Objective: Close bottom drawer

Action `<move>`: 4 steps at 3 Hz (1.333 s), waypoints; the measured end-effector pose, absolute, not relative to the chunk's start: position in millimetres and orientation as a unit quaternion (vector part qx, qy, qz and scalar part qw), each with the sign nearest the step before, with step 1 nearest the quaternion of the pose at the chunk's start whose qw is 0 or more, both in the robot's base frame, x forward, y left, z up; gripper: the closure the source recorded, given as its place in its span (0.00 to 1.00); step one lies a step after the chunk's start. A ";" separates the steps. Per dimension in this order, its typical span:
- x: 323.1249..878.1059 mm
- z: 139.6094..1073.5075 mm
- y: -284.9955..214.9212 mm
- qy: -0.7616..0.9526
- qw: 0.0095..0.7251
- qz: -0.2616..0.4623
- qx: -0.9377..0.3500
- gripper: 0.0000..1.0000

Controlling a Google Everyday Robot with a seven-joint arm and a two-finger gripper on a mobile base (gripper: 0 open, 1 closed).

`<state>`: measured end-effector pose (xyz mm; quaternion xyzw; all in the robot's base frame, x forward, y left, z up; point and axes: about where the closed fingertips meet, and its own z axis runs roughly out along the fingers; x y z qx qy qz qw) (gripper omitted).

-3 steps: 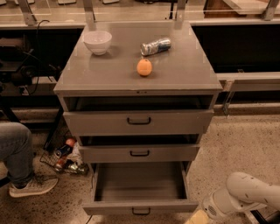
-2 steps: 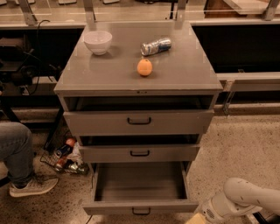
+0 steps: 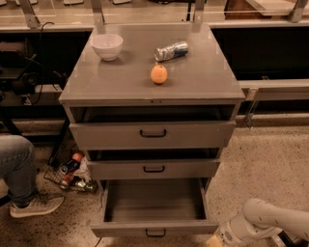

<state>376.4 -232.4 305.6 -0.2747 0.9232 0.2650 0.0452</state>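
Just right of open bottom drawer (image 3: 154, 227) front: gripper (image 3: 215, 240), grasp state unclear. Person's leg (image 3: 17, 166), floor clutter (image 3: 73, 172) left.

A speckled terrazzo floor (image 3: 270, 159) spreads under a grey metal cabinet (image 3: 203, 82) whose flat top catches a soft, dim sheen. Behind it runs a long pale bench (image 3: 145, 14) with upright metal posts (image 3: 98, 12) and black shadow beneath; dark cables (image 3: 41, 53) hang at the left, a grey rail (image 3: 275, 89) at the right. On the floor just left of the cabinet sits a wire basket (image 3: 72, 173) of cans, near a seated person's jeans leg (image 3: 17, 164) and sneaker (image 3: 36, 205). The gripper (image 3: 216, 240) hangs low at the bottom right, over the floor.
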 end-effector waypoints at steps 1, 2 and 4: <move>375.0 294.9 -231.9 0.928 0.048 0.263 -0.260 0.95; 385.3 257.2 -240.9 0.936 0.072 0.256 -0.229 1.00; 430.9 156.0 -237.3 0.945 0.130 0.254 -0.162 1.00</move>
